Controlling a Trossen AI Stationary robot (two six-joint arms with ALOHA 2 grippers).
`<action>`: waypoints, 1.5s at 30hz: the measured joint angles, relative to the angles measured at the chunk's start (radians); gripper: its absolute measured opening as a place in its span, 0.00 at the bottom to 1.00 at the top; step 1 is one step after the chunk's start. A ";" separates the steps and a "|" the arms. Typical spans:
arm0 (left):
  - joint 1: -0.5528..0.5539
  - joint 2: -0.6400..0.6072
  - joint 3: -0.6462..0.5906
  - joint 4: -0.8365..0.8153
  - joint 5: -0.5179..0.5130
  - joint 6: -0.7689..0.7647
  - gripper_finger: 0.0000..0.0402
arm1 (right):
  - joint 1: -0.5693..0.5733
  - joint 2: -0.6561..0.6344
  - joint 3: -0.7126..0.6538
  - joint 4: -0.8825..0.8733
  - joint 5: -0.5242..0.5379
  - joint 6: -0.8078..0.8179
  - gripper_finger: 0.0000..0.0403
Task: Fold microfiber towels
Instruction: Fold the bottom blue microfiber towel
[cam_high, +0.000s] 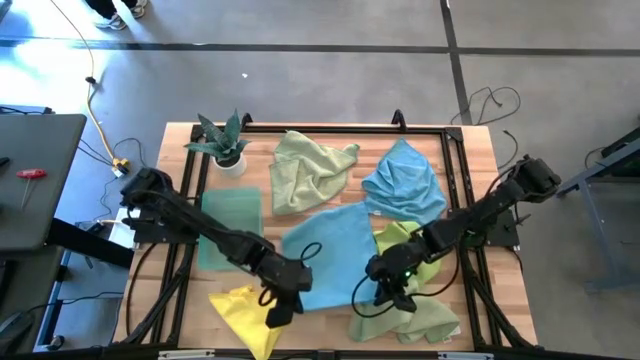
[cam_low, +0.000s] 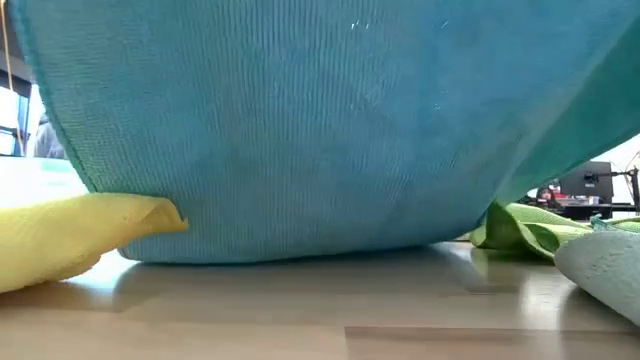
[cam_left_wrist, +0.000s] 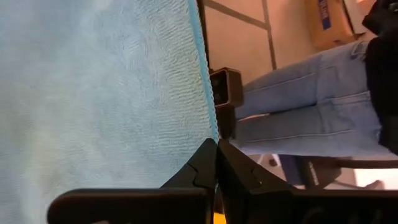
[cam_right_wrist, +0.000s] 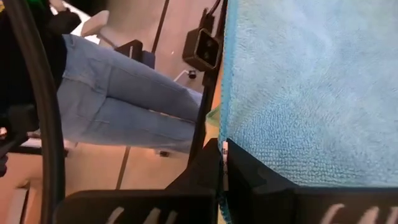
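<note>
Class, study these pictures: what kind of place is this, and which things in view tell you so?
Probably a robotics lab or workshop: a wooden table with a black metal frame stands on bare grey concrete floor, loose cables trail across it, and a person in blue jeans stands close by.

A grey concrete floor (cam_high: 330, 80) crossed by dark seams surrounds the wooden worktop (cam_high: 500, 260). A yellow cable (cam_high: 97, 115) trails beside a grey side table (cam_high: 40, 180). A person in jeans (cam_right_wrist: 118, 99) stands nearby.

Blue towel (cam_low: 320, 130) fills the low view, hiding both arms; yellow towel (cam_low: 70, 235) cut by the edge.
</note>
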 joint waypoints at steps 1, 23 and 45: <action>-0.007 0.007 0.000 0.023 0.000 -0.008 0.00 | 0.001 0.000 0.000 0.003 -0.004 0.000 0.00; 0.194 0.013 0.000 -0.213 -0.072 0.094 0.00 | -0.311 0.000 0.000 -0.307 -0.002 -0.470 0.00; 0.534 -0.002 0.000 -0.465 -0.010 0.594 0.00 | -0.652 0.043 0.000 -0.267 0.022 -0.745 0.00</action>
